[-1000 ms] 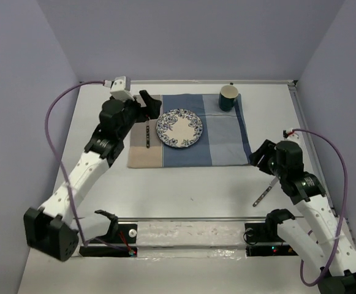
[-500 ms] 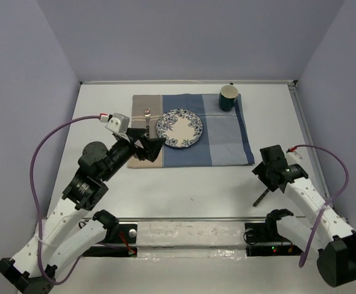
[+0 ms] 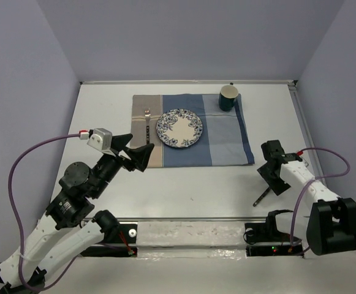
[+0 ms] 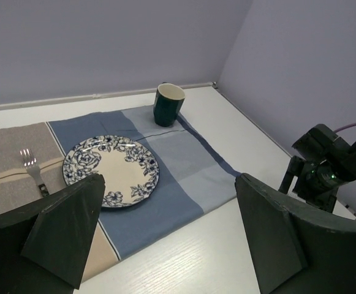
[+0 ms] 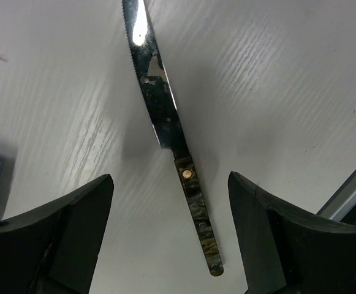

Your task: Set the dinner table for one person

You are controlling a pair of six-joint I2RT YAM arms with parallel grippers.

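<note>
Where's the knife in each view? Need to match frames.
Top external: the knife is at lower right, lying on the dinner table, off the placemat, just nearside of the right gripper.
Left wrist: not visible; only the right gripper shows, at the right edge.
Right wrist: the knife is at centre, blade up, dark handle down, between the open jaws.
Shared landmark: the right gripper.

The dinner table [image 3: 184, 184] is white, plate [image 3: 179, 128] blue-floral, cup [image 3: 228, 97] dark green, placemat [image 3: 227, 144] tan-and-blue striped.
</note>
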